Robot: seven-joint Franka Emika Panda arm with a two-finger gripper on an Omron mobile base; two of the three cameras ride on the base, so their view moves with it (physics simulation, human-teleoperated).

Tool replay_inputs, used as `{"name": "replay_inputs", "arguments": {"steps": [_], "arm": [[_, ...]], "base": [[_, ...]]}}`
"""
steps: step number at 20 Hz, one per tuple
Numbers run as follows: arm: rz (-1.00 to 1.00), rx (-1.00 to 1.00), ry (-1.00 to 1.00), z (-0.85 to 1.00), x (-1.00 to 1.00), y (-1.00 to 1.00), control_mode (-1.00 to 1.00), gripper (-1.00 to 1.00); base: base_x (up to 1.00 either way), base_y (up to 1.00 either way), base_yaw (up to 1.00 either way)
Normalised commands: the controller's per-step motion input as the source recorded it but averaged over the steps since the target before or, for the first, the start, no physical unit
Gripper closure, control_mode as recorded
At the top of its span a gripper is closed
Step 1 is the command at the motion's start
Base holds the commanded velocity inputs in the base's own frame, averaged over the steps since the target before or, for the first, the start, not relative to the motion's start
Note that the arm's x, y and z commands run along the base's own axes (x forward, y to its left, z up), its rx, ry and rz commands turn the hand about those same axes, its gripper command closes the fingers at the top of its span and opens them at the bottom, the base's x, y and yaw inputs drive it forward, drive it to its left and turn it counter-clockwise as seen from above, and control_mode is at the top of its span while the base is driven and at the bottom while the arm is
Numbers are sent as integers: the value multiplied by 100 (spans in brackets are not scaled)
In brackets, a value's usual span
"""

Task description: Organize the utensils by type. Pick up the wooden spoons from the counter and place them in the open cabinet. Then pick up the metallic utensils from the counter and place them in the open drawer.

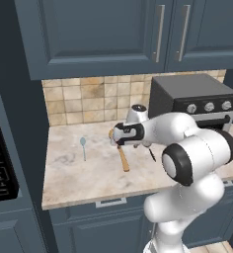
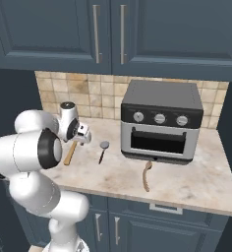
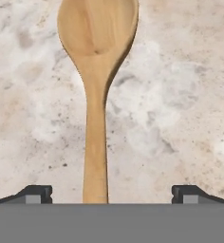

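At the left of the left base view, a small pale silver-blue metal spoon (image 1: 83, 145) lies on the beige marbled stone counter (image 1: 79, 175), apart from the rest. Right of it, near the frame's centre, a long light-brown wooden spoon (image 1: 123, 159) lies flat, its handle running toward the lower edge and its bowl hidden under the white arm's two-finger gripper (image 1: 114, 134). In the hand view the gripper (image 3: 112, 193) hangs over that spoon (image 3: 96, 95) with its dark fingertips (image 3: 35, 193) spread wide on either side of the handle, not touching it. Further right, a round silver-headed utensil with a thin black handle (image 2: 103, 150) rests mid-frame in the right base view, to the left of the grey toaster oven (image 2: 159, 123).
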Motion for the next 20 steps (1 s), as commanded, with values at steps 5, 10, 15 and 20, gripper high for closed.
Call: {"name": "replay_inputs", "arguments": {"steps": [5, 10, 15, 20], "arm": [[0, 0, 0, -36, 8, 17, -100, -100], [0, 0, 0, -29, 10, 22, -100, -100], [0, 0, 0, -24, 11, 5, -100, -100], [0, 0, 0, -27, 11, 0, -100, -100]], "base": [[0, 0, 0], [0, 0, 0], [0, 0, 0], [0, 0, 0]]}}
